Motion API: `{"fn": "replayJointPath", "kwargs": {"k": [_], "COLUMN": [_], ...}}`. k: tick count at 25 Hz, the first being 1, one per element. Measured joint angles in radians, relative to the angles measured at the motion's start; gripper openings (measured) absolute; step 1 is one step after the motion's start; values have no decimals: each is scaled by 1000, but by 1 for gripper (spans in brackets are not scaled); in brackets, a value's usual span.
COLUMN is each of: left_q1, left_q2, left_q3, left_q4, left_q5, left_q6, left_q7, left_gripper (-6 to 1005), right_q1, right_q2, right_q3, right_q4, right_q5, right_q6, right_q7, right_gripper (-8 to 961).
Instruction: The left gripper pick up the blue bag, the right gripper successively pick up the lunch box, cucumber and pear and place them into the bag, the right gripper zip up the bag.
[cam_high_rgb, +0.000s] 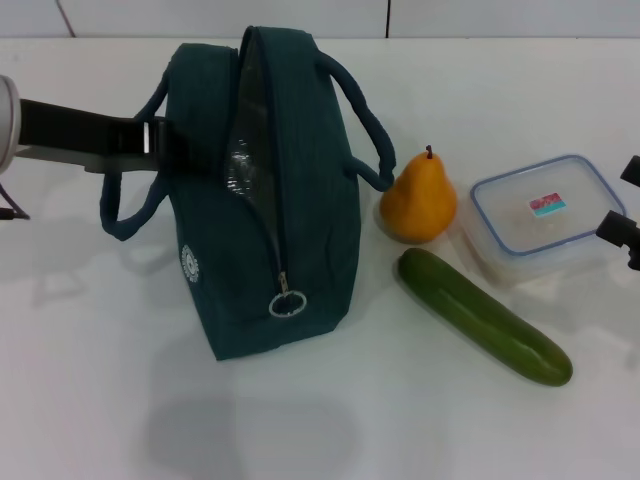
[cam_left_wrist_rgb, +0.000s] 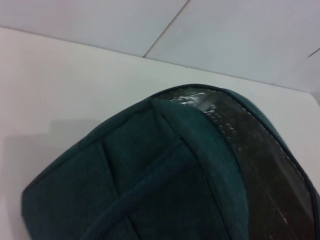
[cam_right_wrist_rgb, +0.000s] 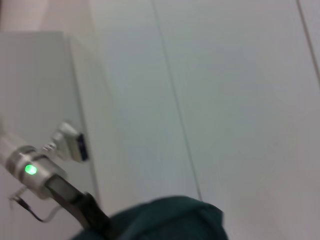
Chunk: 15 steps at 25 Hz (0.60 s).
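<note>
The blue bag (cam_high_rgb: 300, 200) hangs upright at centre left, a soft shadow on the table beneath it. Its zipper is open, showing silver lining (cam_high_rgb: 243, 150), and the ring pull (cam_high_rgb: 288, 303) sits at the near end. My left gripper (cam_high_rgb: 165, 140) is shut on the bag's left side by the handle; the right wrist view shows that gripper (cam_right_wrist_rgb: 95, 217) on the bag (cam_right_wrist_rgb: 170, 220). The pear (cam_high_rgb: 420, 200), cucumber (cam_high_rgb: 480, 315) and lunch box (cam_high_rgb: 545, 215) lie right of the bag. My right gripper (cam_high_rgb: 625, 200) is open at the lunch box's right edge. Bag fabric (cam_left_wrist_rgb: 150, 175) fills the lower part of the left wrist view.
The white table (cam_high_rgb: 120, 380) extends in front of and left of the bag. The pear nearly touches the bag's right handle (cam_high_rgb: 365, 110). A wall panel (cam_high_rgb: 200, 15) runs along the table's far edge.
</note>
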<state>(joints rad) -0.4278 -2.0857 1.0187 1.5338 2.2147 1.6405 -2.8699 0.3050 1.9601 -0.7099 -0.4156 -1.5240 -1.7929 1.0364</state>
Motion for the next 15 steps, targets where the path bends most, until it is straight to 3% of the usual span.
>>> {"fn": "replayJointPath", "kwargs": {"k": [8, 15], "left_q1": [-4, -6], "left_q2": [0, 0], "left_q3": [0, 3], "left_q4": [-2, -6], "left_q5": [-2, 1], "left_q6": [-11, -25], "left_q7": [7, 10], "left_gripper": [35, 35], "right_q1": [3, 17], "right_q2": [-29, -20], "right_q3": [24, 118], "right_q4": [0, 56], "right_q5": [7, 19], "right_q6": [153, 323], "right_q7": [104, 308], "right_gripper": [823, 819]}}
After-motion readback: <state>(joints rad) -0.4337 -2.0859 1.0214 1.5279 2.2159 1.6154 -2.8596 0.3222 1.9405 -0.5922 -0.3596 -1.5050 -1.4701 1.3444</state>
